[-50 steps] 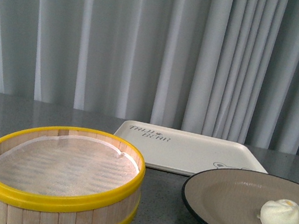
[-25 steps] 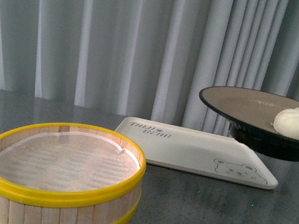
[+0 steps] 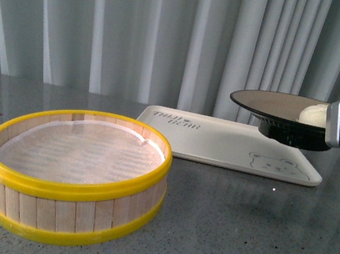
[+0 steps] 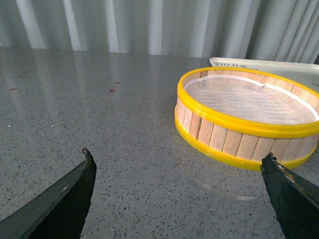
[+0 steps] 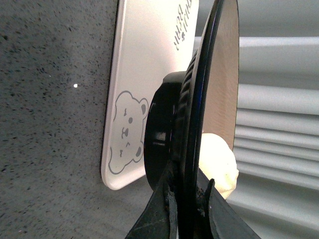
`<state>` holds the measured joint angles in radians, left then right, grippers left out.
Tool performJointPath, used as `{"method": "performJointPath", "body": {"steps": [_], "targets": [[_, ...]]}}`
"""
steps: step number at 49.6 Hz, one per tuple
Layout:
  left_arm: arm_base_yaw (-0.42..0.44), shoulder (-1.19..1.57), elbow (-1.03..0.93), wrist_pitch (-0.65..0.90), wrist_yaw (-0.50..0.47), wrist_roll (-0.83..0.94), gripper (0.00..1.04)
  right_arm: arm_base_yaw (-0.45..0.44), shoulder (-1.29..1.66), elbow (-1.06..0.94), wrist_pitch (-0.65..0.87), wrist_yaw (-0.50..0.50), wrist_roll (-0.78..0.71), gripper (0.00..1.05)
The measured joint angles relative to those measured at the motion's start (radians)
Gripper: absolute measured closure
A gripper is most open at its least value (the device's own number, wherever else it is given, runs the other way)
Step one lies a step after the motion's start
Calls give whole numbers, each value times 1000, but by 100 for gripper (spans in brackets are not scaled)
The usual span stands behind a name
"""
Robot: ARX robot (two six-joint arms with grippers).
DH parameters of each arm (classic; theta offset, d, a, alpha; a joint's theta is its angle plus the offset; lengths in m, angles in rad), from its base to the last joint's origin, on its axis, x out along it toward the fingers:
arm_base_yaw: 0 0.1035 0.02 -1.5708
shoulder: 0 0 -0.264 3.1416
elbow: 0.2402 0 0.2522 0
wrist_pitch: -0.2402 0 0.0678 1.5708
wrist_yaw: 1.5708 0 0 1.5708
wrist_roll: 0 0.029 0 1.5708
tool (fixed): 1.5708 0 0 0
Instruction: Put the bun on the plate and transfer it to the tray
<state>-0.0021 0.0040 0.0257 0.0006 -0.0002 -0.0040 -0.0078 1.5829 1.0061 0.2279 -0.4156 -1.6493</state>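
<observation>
Rim of plate (image 5: 223,69) inside right claw (image 5: 189,181)

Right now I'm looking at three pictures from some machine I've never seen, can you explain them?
It is a robot with two arms, each ending in a claw. The wide picture comes from a camera on its body, the other two from its wrists. On the grey table stand a yellow-rimmed wooden steamer basket and a flat white tray with a bear drawing. The right claw grips the rim of a dark plate, raised near the tray, with a white bun on it. The left claw is open and empty.
</observation>
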Motion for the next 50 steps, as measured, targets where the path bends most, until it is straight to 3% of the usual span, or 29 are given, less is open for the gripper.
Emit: {"method": "performJointPath", "body": {"steps": [32, 50], "targets": [[0, 0, 0, 0, 0, 0, 7, 11, 360, 391, -121, -45, -74, 102], [0, 0, 0, 0, 0, 0, 7, 43, 453, 457, -143, -54, -72, 102]]}}
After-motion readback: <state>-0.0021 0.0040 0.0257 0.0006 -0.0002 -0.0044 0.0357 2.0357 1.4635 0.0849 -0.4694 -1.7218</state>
